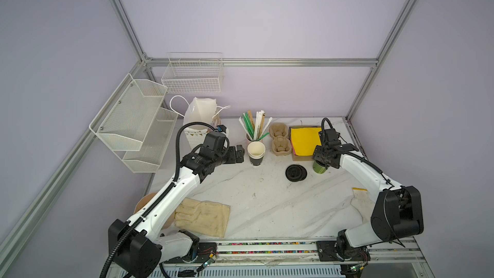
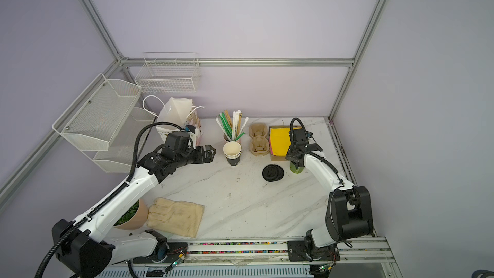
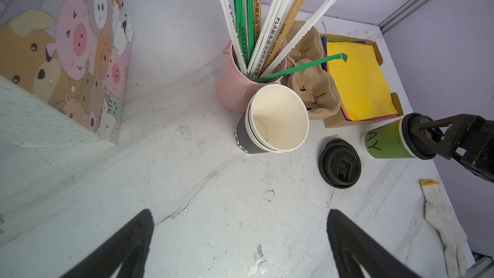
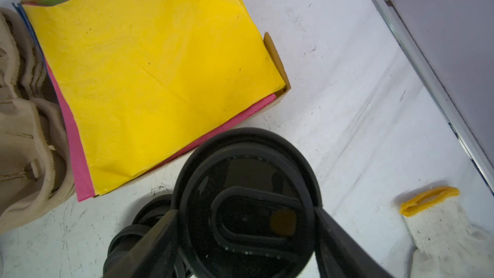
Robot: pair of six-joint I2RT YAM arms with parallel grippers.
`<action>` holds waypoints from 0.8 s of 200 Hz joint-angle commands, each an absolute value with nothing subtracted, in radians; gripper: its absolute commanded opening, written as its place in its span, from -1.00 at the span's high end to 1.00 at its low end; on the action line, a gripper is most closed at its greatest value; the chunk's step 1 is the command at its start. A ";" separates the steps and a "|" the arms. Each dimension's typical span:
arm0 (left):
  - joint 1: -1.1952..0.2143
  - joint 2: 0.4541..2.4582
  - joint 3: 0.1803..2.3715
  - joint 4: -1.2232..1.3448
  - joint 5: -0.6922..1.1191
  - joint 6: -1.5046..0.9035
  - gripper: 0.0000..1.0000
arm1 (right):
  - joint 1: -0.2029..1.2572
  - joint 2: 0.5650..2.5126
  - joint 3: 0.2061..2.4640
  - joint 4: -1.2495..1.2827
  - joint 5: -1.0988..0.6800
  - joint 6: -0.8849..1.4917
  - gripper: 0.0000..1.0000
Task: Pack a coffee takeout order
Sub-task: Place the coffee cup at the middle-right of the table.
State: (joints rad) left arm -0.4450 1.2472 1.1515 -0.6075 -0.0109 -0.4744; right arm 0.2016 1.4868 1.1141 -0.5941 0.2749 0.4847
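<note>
A green paper cup (image 1: 318, 167) with a black lid (image 4: 246, 209) stands on the marble table, in front of the cardboard box holding the yellow sheet (image 1: 304, 140). My right gripper (image 1: 322, 161) reaches down over the cup, one finger close on each side of the lid (image 3: 417, 137); contact is unclear. The brown pulp carrier (image 1: 280, 143) sits left of the box. My left gripper (image 1: 242, 153) hovers open and empty, left of the nested lidless cups (image 1: 256, 153); its fingers are wide apart over bare table (image 3: 239, 212).
A stack of loose black lids (image 1: 295, 173) lies just left of the green cup. A pink cup of straws (image 1: 255, 125) and a cartoon gift bag (image 1: 199, 114) stand at the back. Gloves lie front left (image 1: 203, 217) and at the right edge (image 1: 359, 200). Wire racks (image 1: 133, 124) hang left.
</note>
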 commanded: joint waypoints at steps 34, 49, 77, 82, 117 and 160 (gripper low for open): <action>-0.435 1.256 1.117 -0.578 -0.006 -0.451 -1.00 | 0.198 1.448 1.147 -0.614 0.319 0.511 -0.67; -0.433 1.258 1.118 -0.578 -0.005 -0.451 -1.00 | 0.198 1.437 1.154 -0.615 0.335 0.512 -0.69; -0.429 1.255 1.117 -0.577 -0.006 -0.455 -1.00 | 0.198 1.401 1.173 -0.611 0.352 0.518 -0.69; -0.428 1.255 1.117 -0.575 -0.006 -0.456 -1.00 | 0.198 1.389 1.177 -0.604 0.352 0.517 -0.68; -0.419 1.250 1.114 -0.568 0.000 -0.459 -1.00 | 0.199 1.329 1.217 -0.535 0.214 0.460 -0.55; -0.405 1.245 1.113 -0.561 0.009 -0.462 -1.00 | 0.247 1.368 1.235 -0.451 0.036 0.445 -0.38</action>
